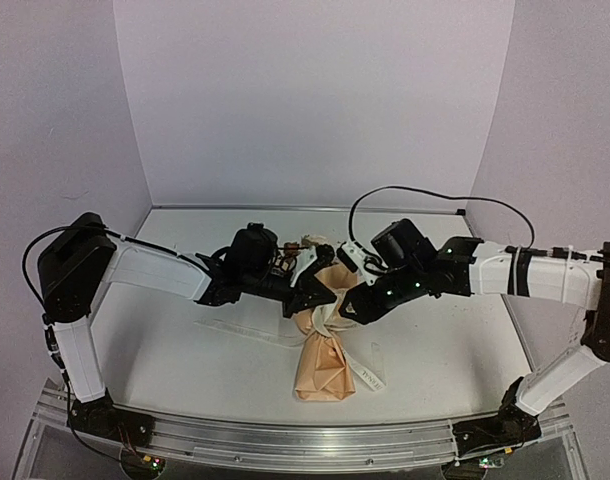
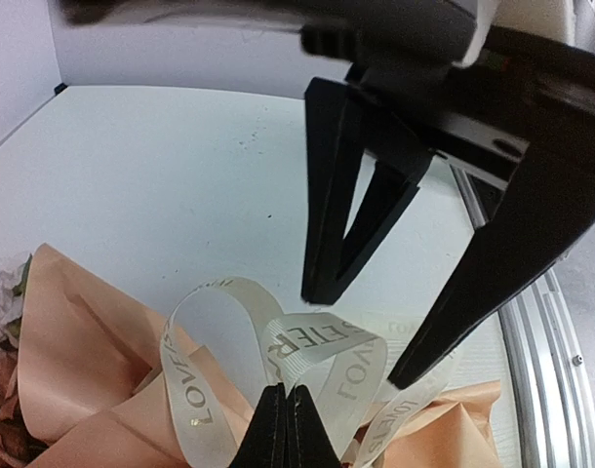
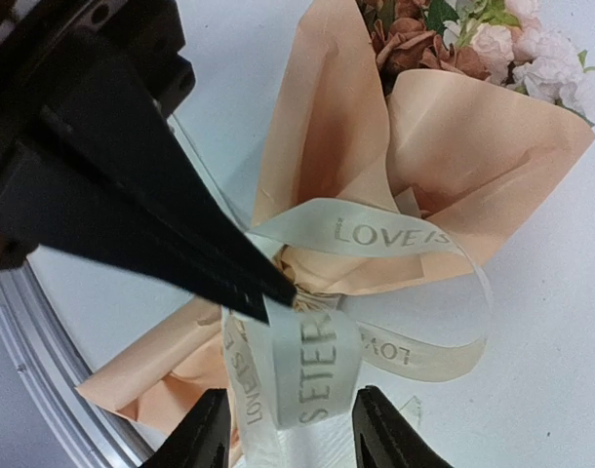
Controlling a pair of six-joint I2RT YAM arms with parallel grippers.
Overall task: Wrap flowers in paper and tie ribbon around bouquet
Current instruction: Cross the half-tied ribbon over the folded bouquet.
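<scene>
- While the bouquet (image 1: 323, 362) is lying on its side mid-table (image 1: 165, 345) between the two arms, with the flowers (image 3: 532, 58) pointing at the far wall, I'm reading the tie as started and the bow not yet finished.
- Ribbon (image 3: 395, 234) is going round the waist of the paper (image 3: 327, 127) cone. One loose loop is arching up off it, and the tails are trailing onto the table on either side.
- Left gripper (image 2: 286, 409): fingers are pressing together on the ribbon, right at the crossing over the waist, as far as both wrist views are showing.
- Right gripper (image 3: 293, 395): jaws are standing apart, straddling the lettered band just beside that crossing and clamping nothing.
- I'm judging the ribbon to be light, limp and a bit slick. It's going to slide through a loose pinch and twist flat-to-edge, so I'm aiming to take it across the flat and close to the crossing, not out on a tail.
- Paper is looking springy and creased, so I'm expecting the cone to open up if ribbon tension is dropping.
- Flowers are looking fragile, so I'm keeping both grips down at the waist and well apart from the heads.
- Whole bundle is likely light enough to drag on a hard pull, so I'm planning on pulling against the left pinch.
</scene>
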